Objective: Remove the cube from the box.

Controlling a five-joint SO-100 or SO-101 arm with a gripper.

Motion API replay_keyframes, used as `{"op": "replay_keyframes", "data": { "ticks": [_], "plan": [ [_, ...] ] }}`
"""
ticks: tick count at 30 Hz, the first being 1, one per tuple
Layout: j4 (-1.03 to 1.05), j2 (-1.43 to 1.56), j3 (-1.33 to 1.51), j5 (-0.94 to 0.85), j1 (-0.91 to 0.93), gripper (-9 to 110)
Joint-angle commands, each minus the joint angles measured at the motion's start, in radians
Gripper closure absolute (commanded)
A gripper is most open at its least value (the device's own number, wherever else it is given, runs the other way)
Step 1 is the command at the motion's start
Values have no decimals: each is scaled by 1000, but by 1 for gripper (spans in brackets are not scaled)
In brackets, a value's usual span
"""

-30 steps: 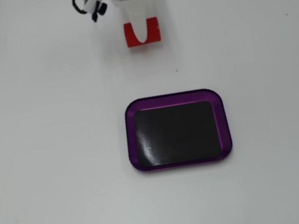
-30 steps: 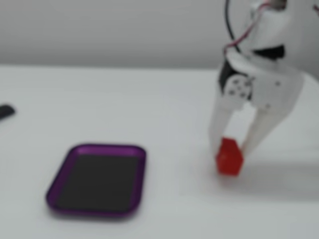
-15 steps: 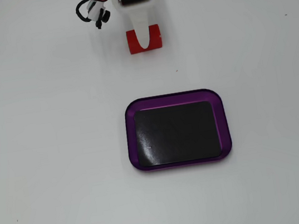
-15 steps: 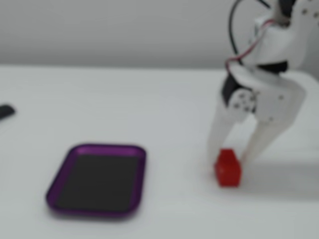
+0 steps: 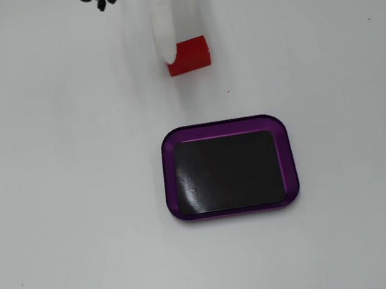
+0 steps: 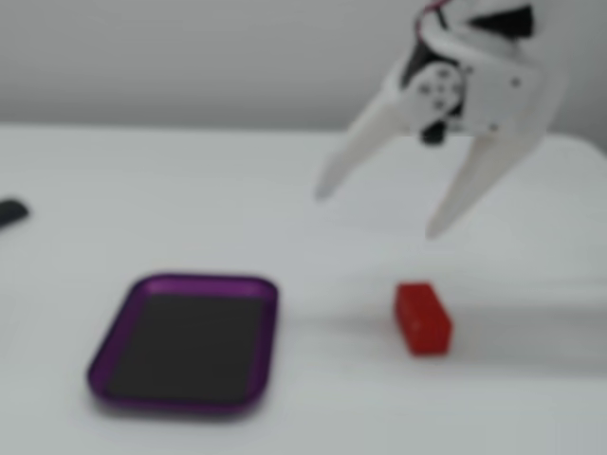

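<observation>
We see bright red rectangular block (image 5: 188, 55), purple-rimmed glossy black-bottomed tray (image 5: 222, 125), white plastic two-finger gripper (image 6: 376, 210), plain white table (image 5: 71, 206).

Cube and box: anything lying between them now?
Nothing: in both fixed views only bare white table separates the cube from the box.

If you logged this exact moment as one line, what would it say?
cube: on table, outside box | box: empty | gripper: open, raised above cube, holding nothing | removal: looks done
</observation>
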Motion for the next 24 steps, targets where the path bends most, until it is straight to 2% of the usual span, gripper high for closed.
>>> {"op": "replay_keyframes", "data": {
  "ticks": [1,6,16,24],
  "plan": [
    [74,101,-146,-6,49,68],
    [74,348,-5,-83,141,68],
    [-112,861,692,-97,178,68],
    [-41,1193,946,-98,170,71]
  ]
}}
